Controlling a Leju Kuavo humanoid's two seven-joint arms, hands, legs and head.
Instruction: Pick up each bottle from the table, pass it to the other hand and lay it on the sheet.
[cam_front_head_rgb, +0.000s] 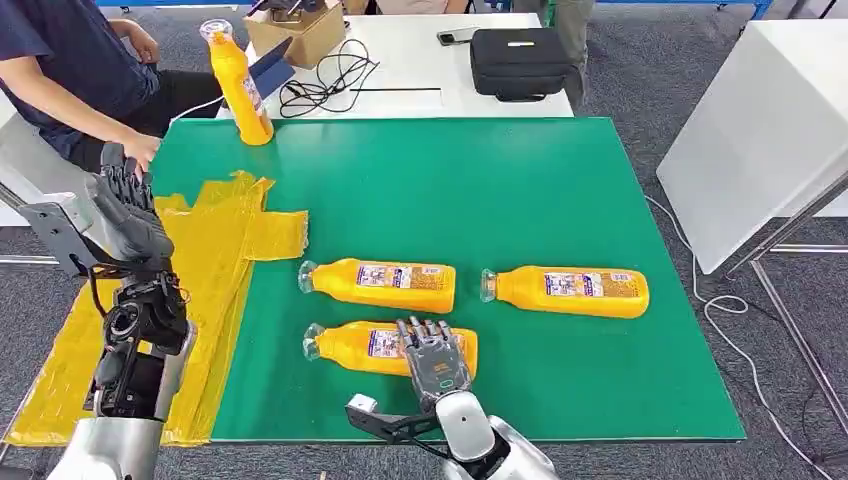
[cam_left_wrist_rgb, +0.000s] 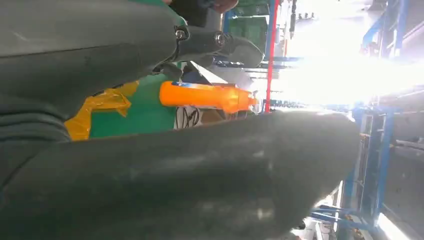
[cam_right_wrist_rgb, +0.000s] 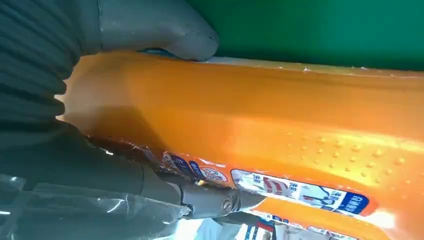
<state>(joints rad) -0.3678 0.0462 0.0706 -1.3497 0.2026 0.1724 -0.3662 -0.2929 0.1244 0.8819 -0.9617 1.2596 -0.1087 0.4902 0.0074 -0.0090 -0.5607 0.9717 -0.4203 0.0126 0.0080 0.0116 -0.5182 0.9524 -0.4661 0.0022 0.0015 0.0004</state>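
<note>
At table's near edge, my right hand (cam_front_head_rgb: 436, 358) lies on the nearest bottle (cam_front_head_rgb: 370, 347), fingers over its body, thumb (cam_right_wrist_rgb: 165, 31) against its side; it lies flat on the green mat (cam_front_head_rgb: 480, 190). Two more bottles lie just beyond: one (cam_front_head_rgb: 385, 284) close behind, one (cam_front_head_rgb: 570, 290) off to the right. My left hand (cam_front_head_rgb: 128, 205) is raised above the yellow sheet (cam_front_head_rgb: 215, 245), fingers apart, holding nothing. A fourth bottle (cam_front_head_rgb: 240, 85) stands upright at the mat's far left corner, near a seated person (cam_front_head_rgb: 70, 70).

Blown-out glare, blurred wrist close-ups
</note>
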